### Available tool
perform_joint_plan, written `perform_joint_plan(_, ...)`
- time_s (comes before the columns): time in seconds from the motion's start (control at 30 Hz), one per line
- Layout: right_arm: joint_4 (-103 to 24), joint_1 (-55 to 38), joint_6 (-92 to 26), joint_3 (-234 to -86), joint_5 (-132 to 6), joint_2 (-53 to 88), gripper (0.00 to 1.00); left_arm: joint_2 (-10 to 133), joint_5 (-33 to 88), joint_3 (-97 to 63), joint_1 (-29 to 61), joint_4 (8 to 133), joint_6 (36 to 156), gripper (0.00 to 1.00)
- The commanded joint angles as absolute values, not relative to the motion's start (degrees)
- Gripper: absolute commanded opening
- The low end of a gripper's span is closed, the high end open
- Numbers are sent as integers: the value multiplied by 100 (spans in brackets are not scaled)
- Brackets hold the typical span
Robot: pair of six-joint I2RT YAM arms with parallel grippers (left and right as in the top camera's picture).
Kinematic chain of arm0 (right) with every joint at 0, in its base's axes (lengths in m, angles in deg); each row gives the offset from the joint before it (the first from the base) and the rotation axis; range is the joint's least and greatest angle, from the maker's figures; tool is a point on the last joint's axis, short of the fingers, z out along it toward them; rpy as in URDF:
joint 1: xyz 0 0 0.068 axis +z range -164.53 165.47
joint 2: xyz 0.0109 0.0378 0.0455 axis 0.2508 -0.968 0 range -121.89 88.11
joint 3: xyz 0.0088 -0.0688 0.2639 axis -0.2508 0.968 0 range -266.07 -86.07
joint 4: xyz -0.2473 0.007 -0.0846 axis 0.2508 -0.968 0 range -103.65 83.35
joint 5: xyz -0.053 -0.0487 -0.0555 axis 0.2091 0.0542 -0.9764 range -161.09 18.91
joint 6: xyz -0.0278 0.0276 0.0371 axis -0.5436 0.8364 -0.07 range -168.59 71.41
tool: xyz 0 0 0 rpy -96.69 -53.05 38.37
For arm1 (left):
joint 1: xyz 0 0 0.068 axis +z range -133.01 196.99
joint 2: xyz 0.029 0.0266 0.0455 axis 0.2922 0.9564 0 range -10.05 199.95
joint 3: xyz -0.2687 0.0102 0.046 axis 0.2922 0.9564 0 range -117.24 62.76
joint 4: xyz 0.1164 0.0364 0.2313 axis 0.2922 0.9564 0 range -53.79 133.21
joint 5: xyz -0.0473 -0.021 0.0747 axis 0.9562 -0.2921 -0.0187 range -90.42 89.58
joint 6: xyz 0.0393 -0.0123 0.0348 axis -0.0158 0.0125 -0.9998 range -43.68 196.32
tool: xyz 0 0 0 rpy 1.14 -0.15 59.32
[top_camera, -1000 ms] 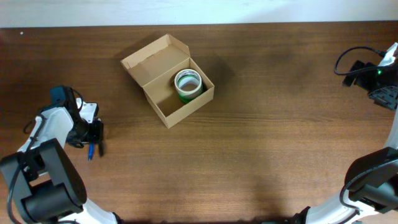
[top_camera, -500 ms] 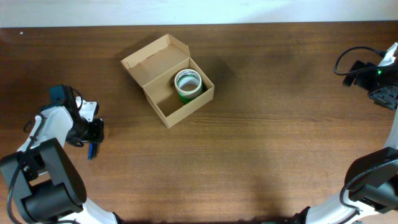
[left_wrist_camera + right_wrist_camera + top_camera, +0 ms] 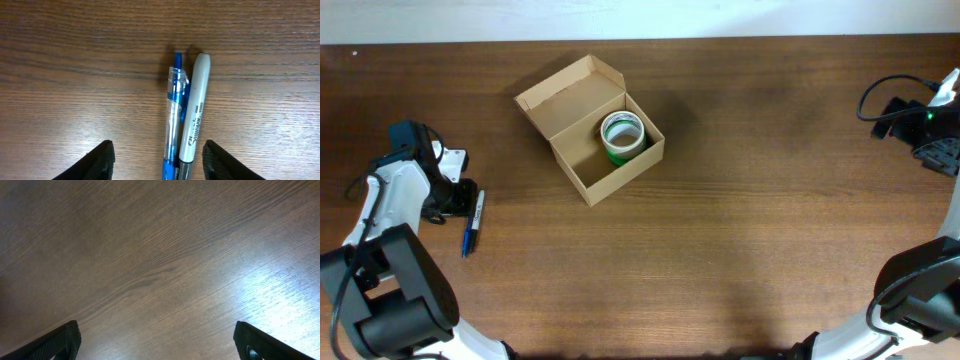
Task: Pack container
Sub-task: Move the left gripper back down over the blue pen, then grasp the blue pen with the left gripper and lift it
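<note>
The container (image 3: 578,150), a tan cardboard box with its flap lid folded back to the upper left, stands open left of the table's centre. A green and white tape roll (image 3: 622,135) sits in its right end. Far to the left, a blue pen (image 3: 173,120) and a grey marker (image 3: 195,115) lie side by side on the wood. My left gripper (image 3: 159,164) is open above and just left of them. In the overhead view the pens (image 3: 472,222) lie just right of the left gripper (image 3: 455,195). My right gripper (image 3: 160,345) is open over bare wood.
The right arm (image 3: 930,120) is parked at the table's far right edge with a black cable looping beside it. The left arm's base (image 3: 390,290) fills the front left corner. Brown wooden tabletop (image 3: 750,220) stretches between the box and the right arm.
My left gripper has drawn back up and to the left, uncovering the pen and marker on the table. Its opening looks unchanged. The box, tape roll and right arm have not moved.
</note>
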State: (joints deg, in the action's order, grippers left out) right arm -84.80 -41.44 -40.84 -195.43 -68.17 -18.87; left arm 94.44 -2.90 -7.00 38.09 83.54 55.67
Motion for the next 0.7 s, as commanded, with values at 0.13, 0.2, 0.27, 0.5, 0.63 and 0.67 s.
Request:
perform_joint_plan(0.13, -8482, -4160, -4036, -19519, -6833, -1782, 99, 9494, -474, -774, 4012, 8332, 5497, 56)
perform_joint_plan(0.2, -8482, -4160, -4036, -19519, -6835, -1782, 99, 9501, -474, -774, 4043, 8337, 5497, 56)
perform_joint_plan(0.27, -8482, -4160, -4036, -19519, -6833, -1782, 99, 9501, -471, -774, 4061, 8337, 5497, 56)
perform_joint_plan(0.5, -8482, -4160, -4038, -19519, -6835, -1782, 99, 9540, -277, -774, 4067, 8339, 5495, 56)
perform_joint_plan(0.63, -8482, -4160, -4038, -19519, -6835, -1782, 99, 9586, -277, -772, 4067, 8337, 5497, 56)
perform_joint_plan(0.67, -8482, -4160, -4038, -19519, -6835, -1782, 99, 9619, -275, -772, 4067, 8339, 5497, 56)
